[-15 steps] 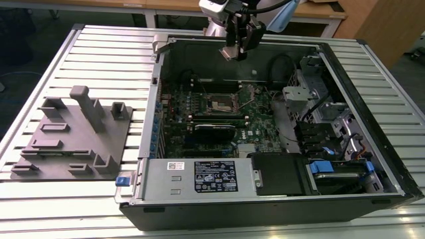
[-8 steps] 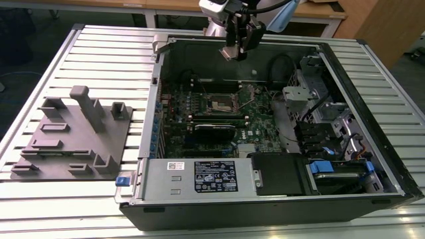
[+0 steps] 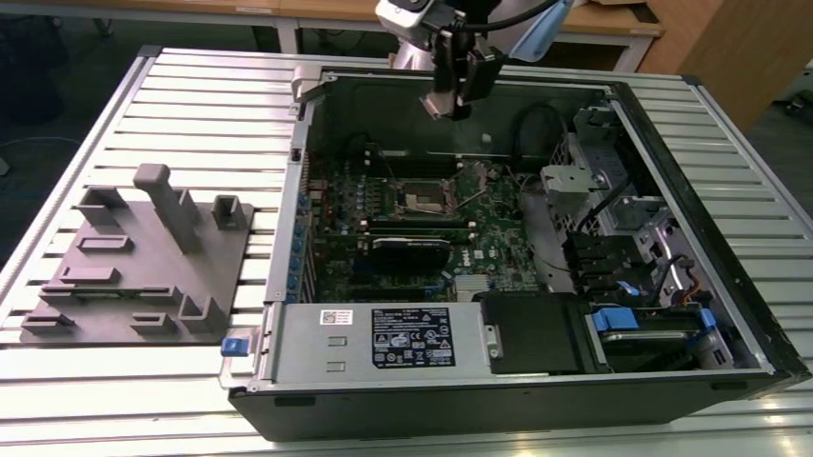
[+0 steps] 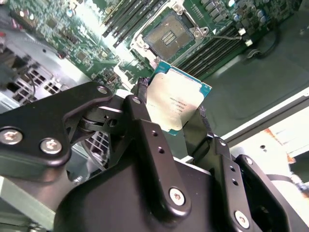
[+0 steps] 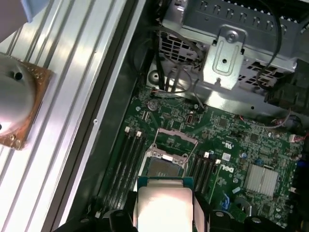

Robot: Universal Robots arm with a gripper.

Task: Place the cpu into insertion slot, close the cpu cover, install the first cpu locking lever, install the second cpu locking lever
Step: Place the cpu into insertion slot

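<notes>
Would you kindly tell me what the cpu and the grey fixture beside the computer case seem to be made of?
The cpu: silver metal lid, going by its brushed sheen, on a green-edged board. The grey fixture: probably matte plastic, since it is evenly dull with no glints; painted metal is possible.

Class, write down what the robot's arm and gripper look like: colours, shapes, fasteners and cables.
In the second wrist view the gripper is matt black, built of chunky rounded linkage bars joined by silver screw heads. In the exterior view the arm is silver-grey and rounded at the wrist, with a dark cable looping beside it.
</notes>
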